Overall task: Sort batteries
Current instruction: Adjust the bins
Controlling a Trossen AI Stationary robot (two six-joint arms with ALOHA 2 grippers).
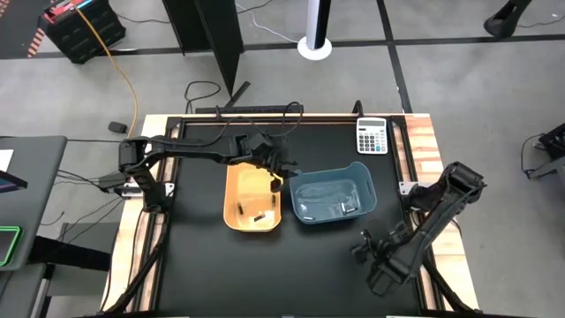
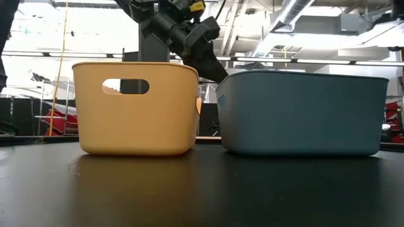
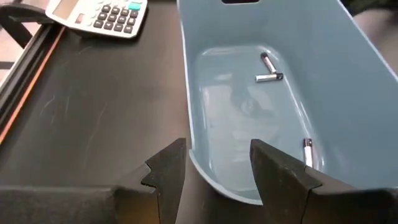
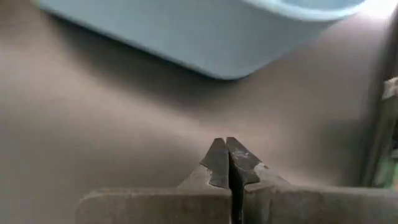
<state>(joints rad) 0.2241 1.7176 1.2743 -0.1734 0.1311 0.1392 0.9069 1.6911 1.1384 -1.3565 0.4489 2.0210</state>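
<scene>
Three pale batteries point(image 3: 269, 77) lie flat in blue bin point(image 3: 348, 93) — axes differing.

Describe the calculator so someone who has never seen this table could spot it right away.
Start at the black table and find the blue bin beside the yellow bin. Beyond the blue bin, by the table's far right corner, lies the calculator. It is flat, pale grey-white with rows of keys, unlike the bins.

The high view looks straight down on the whole table point(image 1: 203, 265). The low view sits at tabletop level, close to the yellow bin point(image 2: 136, 107) and blue bin point(image 2: 303, 113). Both wrist views look closely at the blue bin.
</scene>
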